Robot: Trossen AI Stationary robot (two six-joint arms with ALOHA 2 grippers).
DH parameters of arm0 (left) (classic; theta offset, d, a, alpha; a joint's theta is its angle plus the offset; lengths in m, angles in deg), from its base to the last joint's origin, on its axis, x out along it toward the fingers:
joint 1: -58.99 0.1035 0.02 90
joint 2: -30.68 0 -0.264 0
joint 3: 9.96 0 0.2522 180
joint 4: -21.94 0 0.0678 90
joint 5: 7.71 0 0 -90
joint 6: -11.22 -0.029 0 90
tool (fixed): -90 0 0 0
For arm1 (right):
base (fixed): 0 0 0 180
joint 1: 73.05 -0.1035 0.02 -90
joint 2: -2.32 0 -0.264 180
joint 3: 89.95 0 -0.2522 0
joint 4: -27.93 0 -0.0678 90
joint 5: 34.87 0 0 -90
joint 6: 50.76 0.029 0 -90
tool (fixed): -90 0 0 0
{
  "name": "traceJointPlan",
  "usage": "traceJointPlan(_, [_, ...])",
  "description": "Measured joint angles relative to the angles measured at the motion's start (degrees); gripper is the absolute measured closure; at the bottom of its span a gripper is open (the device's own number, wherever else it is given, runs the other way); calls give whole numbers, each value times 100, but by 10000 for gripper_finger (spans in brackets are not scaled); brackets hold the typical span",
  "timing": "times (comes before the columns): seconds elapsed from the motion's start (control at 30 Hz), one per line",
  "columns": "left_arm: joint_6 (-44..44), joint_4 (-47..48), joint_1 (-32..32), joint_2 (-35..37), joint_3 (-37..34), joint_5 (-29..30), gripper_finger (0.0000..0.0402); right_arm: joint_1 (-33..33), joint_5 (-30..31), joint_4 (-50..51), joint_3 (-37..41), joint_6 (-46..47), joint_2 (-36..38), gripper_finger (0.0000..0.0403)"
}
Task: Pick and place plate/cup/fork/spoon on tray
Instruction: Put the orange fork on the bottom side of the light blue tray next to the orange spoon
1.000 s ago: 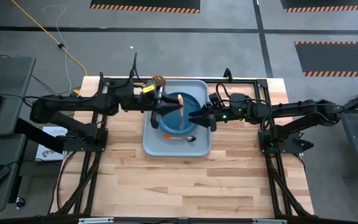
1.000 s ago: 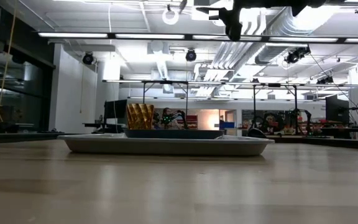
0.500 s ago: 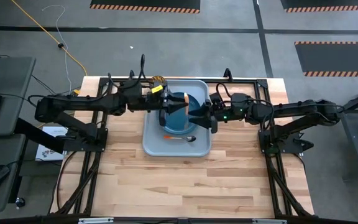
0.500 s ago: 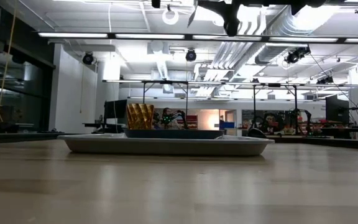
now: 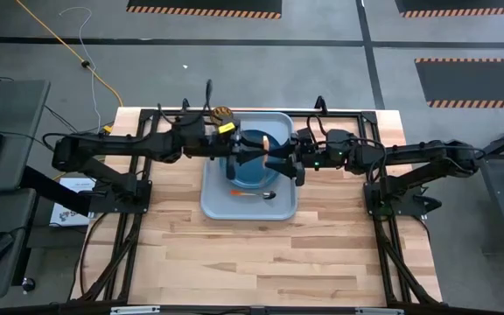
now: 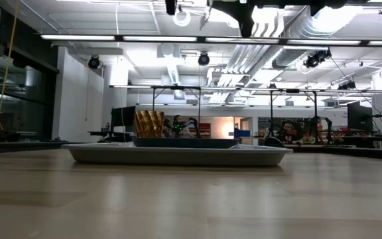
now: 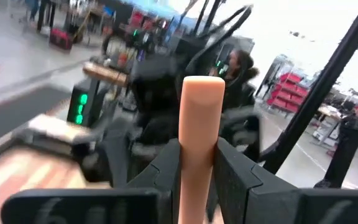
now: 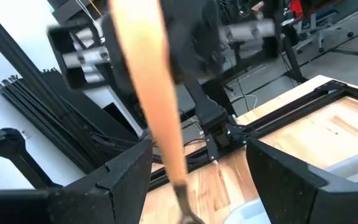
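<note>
left tool [image 5: 254,150] carried fork [image 7: 197,134] toward right tool [image 5: 276,164].

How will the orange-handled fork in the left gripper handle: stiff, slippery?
The orange-handled fork is probably stiff: its handle stands straight in the left gripper. Its smooth, rounded handle, pinched at one narrow spot, might pivot or slip.
</note>
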Motion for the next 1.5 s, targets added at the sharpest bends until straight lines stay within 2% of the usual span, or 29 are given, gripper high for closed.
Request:
traceJointPlan(0.37, [288, -761, 0, -522, -8, 15, 347, -1, -190, -192, -2, -63, 0, 151])
traceJointPlan(0.5, [288, -756, 0, -541, -8, 15, 347, -1, -303, -154, -2, -1, 0, 167])
traceJointPlan(0.67, [181, -656, 20, -401, -8, 15, 347, -1, -313, -71, -2, 2, 0, 218])
traceJointPlan(1.0, [229, -317, 20, -294, -4, 33, 347, -1, -365, -60, -2, -23, 0, 360])
traceJointPlan(1.1, [320, -271, 20, -294, -4, 63, 344, 1, -512, -47, -2, -30, 0, 374])
traceJointPlan(1.17, [431, -270, 41, -294, -4, 102, 325, 5, -577, -49, -2, 40, 0, 374])
traceJointPlan(1.3, [432, -250, 158, -274, -4, 75, 262, 6, -651, 19, -2, 111, 63, 374])
traceJointPlan(1.4, [348, -46, 342, -77, -8, 7, 220, 18, -743, 390, -2, 90, 250, 374])
traceJointPlan(1.5, [142, 468, 556, 269, -8, -46, 195, 85, -1126, 941, -4, 161, 529, 374])
